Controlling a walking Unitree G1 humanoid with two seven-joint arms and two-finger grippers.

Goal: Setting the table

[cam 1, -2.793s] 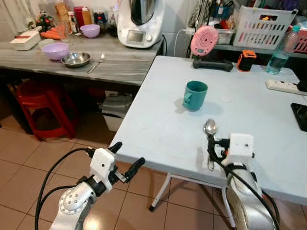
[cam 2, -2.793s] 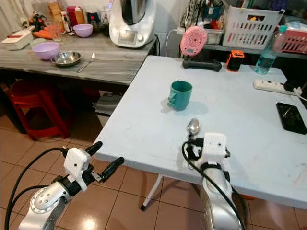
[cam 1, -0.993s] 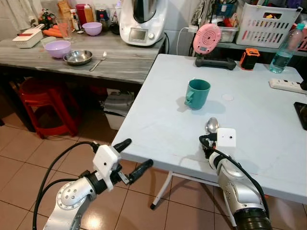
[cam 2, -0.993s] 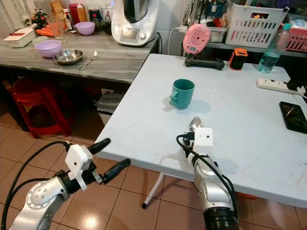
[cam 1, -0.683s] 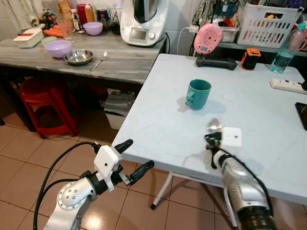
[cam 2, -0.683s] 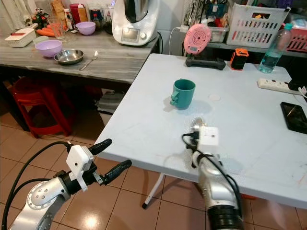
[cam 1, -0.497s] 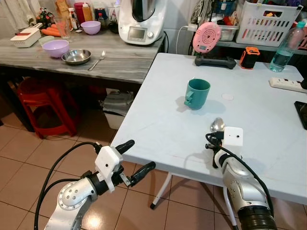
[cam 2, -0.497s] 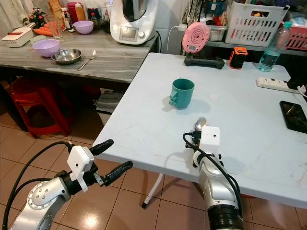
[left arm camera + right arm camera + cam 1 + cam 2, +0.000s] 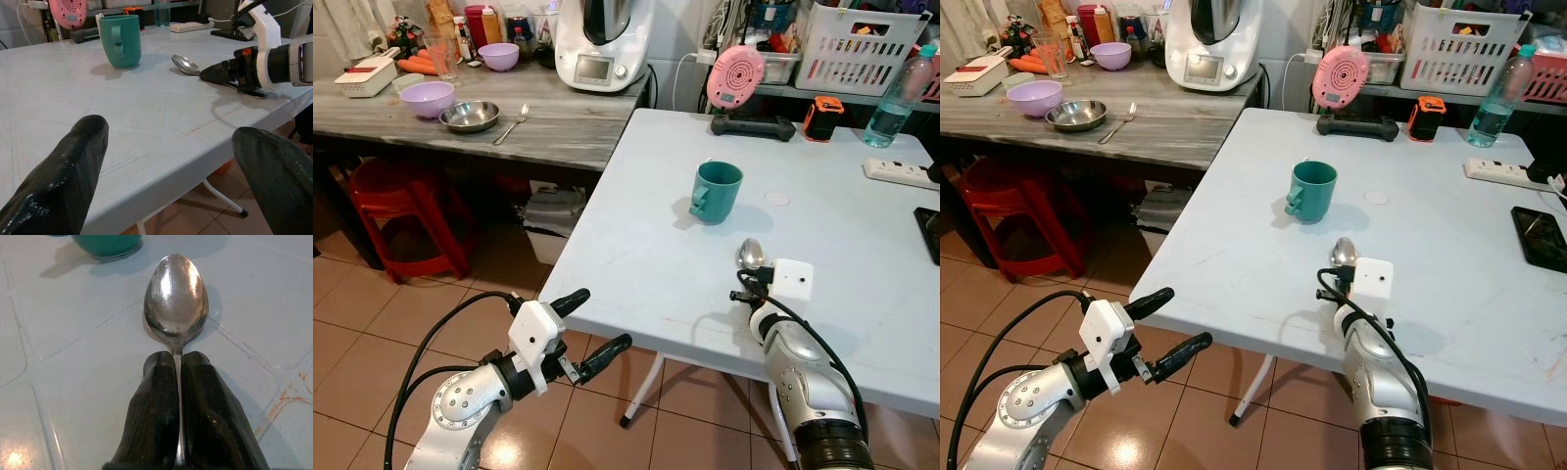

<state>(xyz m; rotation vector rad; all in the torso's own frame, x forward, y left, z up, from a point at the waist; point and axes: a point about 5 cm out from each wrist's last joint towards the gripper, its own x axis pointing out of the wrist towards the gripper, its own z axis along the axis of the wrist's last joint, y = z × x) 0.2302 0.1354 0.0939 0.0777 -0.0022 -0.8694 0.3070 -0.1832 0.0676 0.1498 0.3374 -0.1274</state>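
Note:
A metal spoon (image 9: pixel 176 298) lies on the white table (image 9: pixel 636 245), its bowl pointing toward a teal mug (image 9: pixel 715 192) that stands upright a short way beyond it. My right gripper (image 9: pixel 177 363) is shut on the spoon's handle, low against the tabletop near the front edge; its white wrist block (image 9: pixel 791 279) sits just behind the spoon's bowl (image 9: pixel 751 255). My left gripper (image 9: pixel 592 325) is open with nothing in it, held in front of the table's near left corner, above the tiled floor.
A grey counter (image 9: pixel 460 122) to the left carries a purple bowl (image 9: pixel 428 99), a steel bowl (image 9: pixel 469 117), a fork (image 9: pixel 514 124) and a white kitchen machine (image 9: pixel 600 44). A red stool (image 9: pixel 406 215) stands under it. At the table's back: pink device (image 9: pixel 734 76), water bottle (image 9: pixel 898 83), power strip (image 9: pixel 896 173).
My right gripper has come down and shut on the spoon, shifting it slightly on the tabletop; the spoon rests a little further right than earlier. The left arm has barely moved.

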